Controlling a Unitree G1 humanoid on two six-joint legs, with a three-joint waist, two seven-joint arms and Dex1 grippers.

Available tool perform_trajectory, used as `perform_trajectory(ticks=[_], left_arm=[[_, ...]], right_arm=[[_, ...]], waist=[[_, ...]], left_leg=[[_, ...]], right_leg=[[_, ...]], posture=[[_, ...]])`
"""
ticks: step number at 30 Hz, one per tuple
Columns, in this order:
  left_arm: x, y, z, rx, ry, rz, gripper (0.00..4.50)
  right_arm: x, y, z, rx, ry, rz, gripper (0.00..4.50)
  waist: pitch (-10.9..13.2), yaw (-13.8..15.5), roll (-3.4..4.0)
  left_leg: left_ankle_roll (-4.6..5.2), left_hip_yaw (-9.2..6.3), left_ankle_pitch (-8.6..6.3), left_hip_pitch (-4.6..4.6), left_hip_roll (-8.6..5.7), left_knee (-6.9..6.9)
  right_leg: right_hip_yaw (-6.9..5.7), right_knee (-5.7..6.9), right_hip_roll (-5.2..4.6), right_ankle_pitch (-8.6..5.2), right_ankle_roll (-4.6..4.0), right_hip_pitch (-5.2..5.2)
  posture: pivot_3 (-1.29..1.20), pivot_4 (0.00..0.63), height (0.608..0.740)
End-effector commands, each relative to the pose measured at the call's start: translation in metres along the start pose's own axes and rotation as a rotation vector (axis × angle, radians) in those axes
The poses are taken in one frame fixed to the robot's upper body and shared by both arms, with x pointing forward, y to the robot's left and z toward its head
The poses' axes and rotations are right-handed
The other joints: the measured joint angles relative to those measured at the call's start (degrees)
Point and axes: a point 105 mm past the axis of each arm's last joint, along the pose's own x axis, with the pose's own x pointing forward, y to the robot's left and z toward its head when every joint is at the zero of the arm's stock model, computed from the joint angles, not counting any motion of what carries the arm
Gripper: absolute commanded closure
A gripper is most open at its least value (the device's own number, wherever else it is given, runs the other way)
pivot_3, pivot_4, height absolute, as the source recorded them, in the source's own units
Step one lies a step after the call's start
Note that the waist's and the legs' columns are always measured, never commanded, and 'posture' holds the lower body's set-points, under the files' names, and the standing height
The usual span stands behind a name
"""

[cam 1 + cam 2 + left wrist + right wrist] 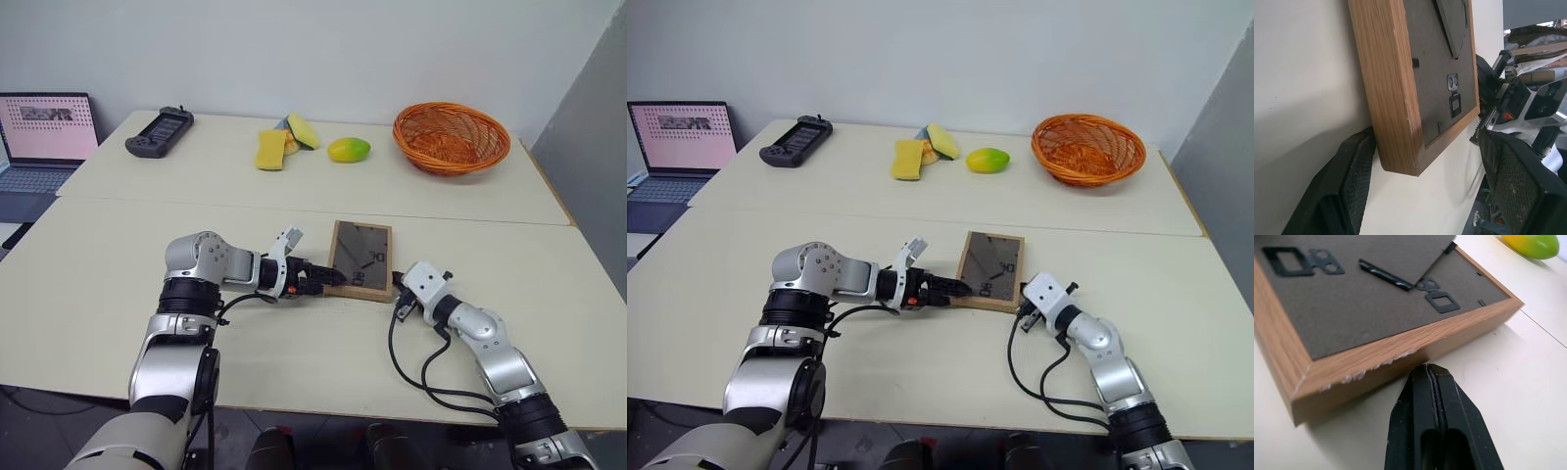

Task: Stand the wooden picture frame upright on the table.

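Near the middle of the table (118,284), the wooden picture frame (361,259) lies back-side up. The left gripper (328,279) is spread wide around its near left corner; the right gripper (1431,377), fingers pressed together, touches its right side. A basket (451,137) sits toward the far right corner.

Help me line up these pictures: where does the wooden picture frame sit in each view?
Left eye view: wooden picture frame lying back-up, centre.
Right eye view: centre.
Left wrist view: its corner fills the upper middle, between the open left pincer's fingers.
Right wrist view: upper left, above the shut right pincer.
Shared landmark: the black hanger clip.
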Motion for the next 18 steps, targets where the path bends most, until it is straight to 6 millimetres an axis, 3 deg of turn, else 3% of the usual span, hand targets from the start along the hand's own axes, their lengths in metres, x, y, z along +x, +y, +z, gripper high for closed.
perform_trajectory(ticks=[1,6,13,18], left_arm=[[0.002,-0.001,0.003,0.002,-0.012,-0.008,1.0],[-0.002,-0.001,0.007,-0.006,-0.036,-0.011,1.0],[-0.011,0.004,0.022,-0.019,-0.104,0.001,1.0],[-0.01,0.008,0.027,-0.024,-0.119,0.014,1.0]], right_arm=[[0.009,0.01,0.022,0.007,-0.078,0.024,4.5],[0.01,0.015,0.023,0.029,-0.097,0.04,4.5],[-0.004,-0.004,0.001,-0.014,-0.023,0.021,4.5],[-0.009,-0.011,-0.003,-0.024,-0.007,0.009,4.5]], waist=[[0.0,0.0,0.0],[0.0,0.0,0.0],[0.0,0.1,0.0],[0.0,0.1,0.0]], left_leg=[[0.0,-0.01,0.0,0.0,0.0,0.0],[0.0,-0.01,0.0,0.0,0.0,0.0],[0.0,-0.02,0.0,-0.01,-0.02,0.0],[0.0,-0.03,0.0,-0.01,-0.02,-0.02]], right_leg=[[0.0,0.01,0.0,0.0,0.0,0.0],[-0.01,0.01,0.0,0.0,0.0,0.0],[-0.02,0.0,0.0,0.0,0.0,0.0],[-0.03,0.0,0.0,0.0,0.0,-0.01]], posture=[[0.0,0.15,0.74],[0.0,0.15,0.74],[0.0,0.15,0.74],[0.0,0.15,0.74]])
